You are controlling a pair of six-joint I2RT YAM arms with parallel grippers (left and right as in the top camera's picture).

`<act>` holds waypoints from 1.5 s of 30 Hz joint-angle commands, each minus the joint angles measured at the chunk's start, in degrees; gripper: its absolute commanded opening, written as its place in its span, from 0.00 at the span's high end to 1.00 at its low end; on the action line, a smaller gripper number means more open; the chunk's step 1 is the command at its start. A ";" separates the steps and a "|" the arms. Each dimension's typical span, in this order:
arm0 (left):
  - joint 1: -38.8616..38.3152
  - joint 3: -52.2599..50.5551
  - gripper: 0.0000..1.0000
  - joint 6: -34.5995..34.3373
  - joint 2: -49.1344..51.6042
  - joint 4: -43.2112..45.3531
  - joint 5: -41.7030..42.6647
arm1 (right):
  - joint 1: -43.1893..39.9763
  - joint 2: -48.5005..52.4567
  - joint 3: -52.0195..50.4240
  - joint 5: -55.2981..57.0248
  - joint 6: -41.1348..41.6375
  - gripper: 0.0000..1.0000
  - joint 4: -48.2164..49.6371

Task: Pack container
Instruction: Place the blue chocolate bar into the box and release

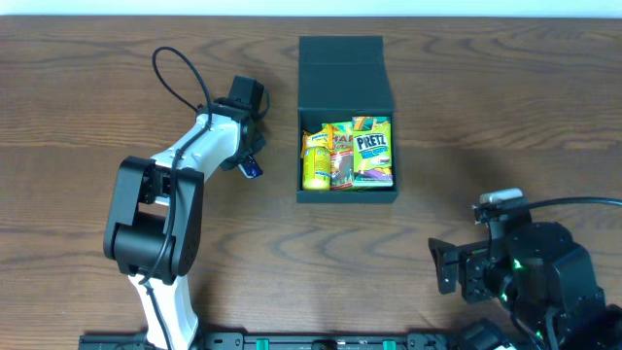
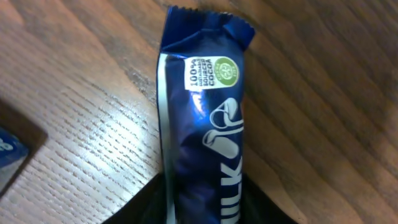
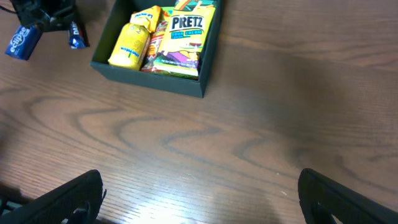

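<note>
Dark teal cardboard forms the box [image 1: 348, 195], which stands a little toward 12 o'clock from the middle of the wooden table [image 1: 486, 117]. Its lid [image 1: 342, 73] is folded back on the 12 o'clock side. Inside the box lie several snack packets, among them a yellow packet [image 1: 316, 160] at the 9 o'clock side and a Pretz packet [image 1: 372, 148] at the 3 o'clock side. The left gripper [image 1: 250, 160] is at 9 o'clock from the box, near it but apart. It is clamped on a blue chocolate bar [image 2: 202, 124], which sticks out from between its fingers. A second blue packet [image 2: 9, 155] shows at the edge of the left wrist view. The right gripper [image 3: 199, 180] is at about 4 o'clock from the box, well apart. Its fingers stand wide apart and hold nothing.
</note>
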 commanded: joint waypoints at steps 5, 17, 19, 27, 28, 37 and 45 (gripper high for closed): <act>0.46 -0.04 0.77 1.92 0.90 -0.07 1.05 | -0.55 -0.11 0.42 0.42 -0.44 0.01 -0.09; -0.11 16.11 0.94 9.90 0.81 -11.78 0.33 | -0.52 -0.11 0.42 0.42 -0.44 0.01 -0.09; -1.05 20.13 0.94 11.41 0.81 -13.92 0.39 | -0.52 -0.11 0.42 0.42 -0.46 0.01 -0.09; -9.27 28.59 0.94 15.39 0.79 -16.83 1.38 | -0.55 -0.11 0.42 0.42 -0.46 0.01 -0.09; -11.21 28.59 0.94 15.34 0.81 -16.76 2.54 | -0.52 -0.11 0.42 0.42 -0.46 0.01 -0.09; -20.35 28.57 0.94 14.56 0.81 -17.31 6.71 | -0.52 -0.11 0.42 0.42 -0.44 0.01 -0.09; -22.95 27.61 0.94 9.18 1.25 -16.74 8.07 | -0.52 -0.11 0.42 0.42 -0.46 0.01 -0.09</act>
